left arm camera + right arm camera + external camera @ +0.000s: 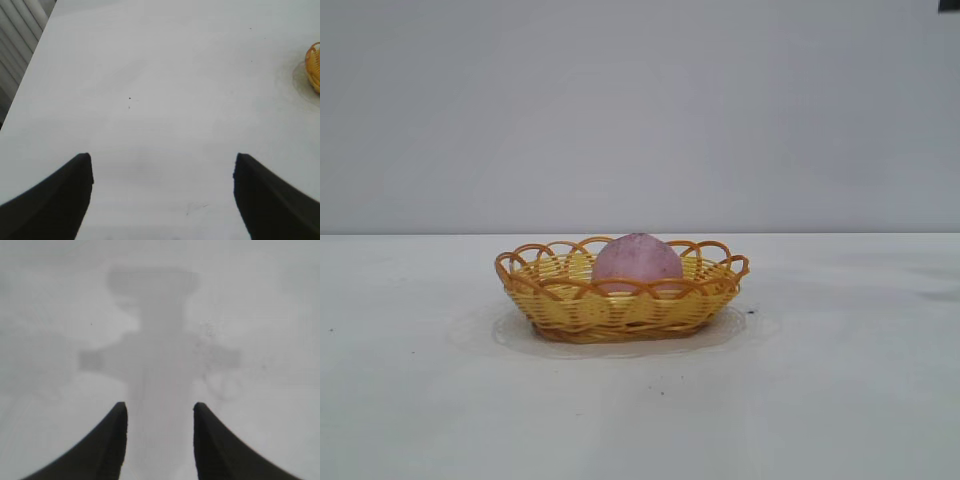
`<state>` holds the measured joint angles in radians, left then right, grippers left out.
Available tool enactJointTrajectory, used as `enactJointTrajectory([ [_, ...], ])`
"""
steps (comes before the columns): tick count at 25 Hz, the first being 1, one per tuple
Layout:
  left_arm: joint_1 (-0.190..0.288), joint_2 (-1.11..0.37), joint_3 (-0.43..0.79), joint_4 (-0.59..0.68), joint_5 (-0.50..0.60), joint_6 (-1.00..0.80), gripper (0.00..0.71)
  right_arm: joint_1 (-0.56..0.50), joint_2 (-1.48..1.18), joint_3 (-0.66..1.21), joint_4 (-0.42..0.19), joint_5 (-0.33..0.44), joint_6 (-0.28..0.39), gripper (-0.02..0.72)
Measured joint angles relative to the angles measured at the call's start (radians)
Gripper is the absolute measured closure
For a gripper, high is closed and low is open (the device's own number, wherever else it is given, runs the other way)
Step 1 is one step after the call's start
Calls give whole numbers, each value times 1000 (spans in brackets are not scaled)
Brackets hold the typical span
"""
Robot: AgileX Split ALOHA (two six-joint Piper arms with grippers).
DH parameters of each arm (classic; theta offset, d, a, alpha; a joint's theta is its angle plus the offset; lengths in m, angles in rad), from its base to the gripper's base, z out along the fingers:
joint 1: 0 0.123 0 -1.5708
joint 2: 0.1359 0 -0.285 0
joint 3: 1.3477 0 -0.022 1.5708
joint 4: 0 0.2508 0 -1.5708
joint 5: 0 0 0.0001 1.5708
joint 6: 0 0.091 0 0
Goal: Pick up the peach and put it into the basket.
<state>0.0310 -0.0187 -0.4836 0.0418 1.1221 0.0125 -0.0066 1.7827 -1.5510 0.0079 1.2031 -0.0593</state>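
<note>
The peach (637, 262) sits inside the basket (620, 305), roughly at its middle, with its rounded top rising above the looped rim. It is a dull pinkish-purple lump, and its lower part is hidden behind the near wall of the weave. The basket is yellow with orange-brown loops along the edge, and it rests flat on the white table (430, 400) near the centre of the exterior view, in front of a plain grey wall (640, 110). A faint ring-shaped mark shows on the table around the basket's base. No arm reaches into that view beside the basket.

The left gripper (162, 192) hangs over bare table well to the left of the basket, its two dark fingers (55, 205) spread wide with nothing between them. In the left wrist view only a small piece of the basket's rim (314, 67) shows at the edge, well apart from the fingers. The table's edge and some pale slats lie at the far corner there.

The right gripper (160, 440) points down at empty table, its fingers (100, 450) set at a moderate gap and holding nothing. Its own shadow (157, 360) falls on the surface below it. Neither the basket nor the peach appears in the right wrist view.
</note>
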Motion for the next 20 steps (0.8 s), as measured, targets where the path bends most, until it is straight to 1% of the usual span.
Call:
enactJointTrajectory([
  [3,0,0,0,0,0,0,195,0,-101,50,38,12,0,436],
  [5,0,0,0,0,0,0,195,0,-183,109,50,12,0,436],
  [13,0,0,0,0,0,0,195,0,-556,389,51,-5,0,436],
  [20,0,0,0,0,0,0,195,0,-879,634,49,-53,8,436],
])
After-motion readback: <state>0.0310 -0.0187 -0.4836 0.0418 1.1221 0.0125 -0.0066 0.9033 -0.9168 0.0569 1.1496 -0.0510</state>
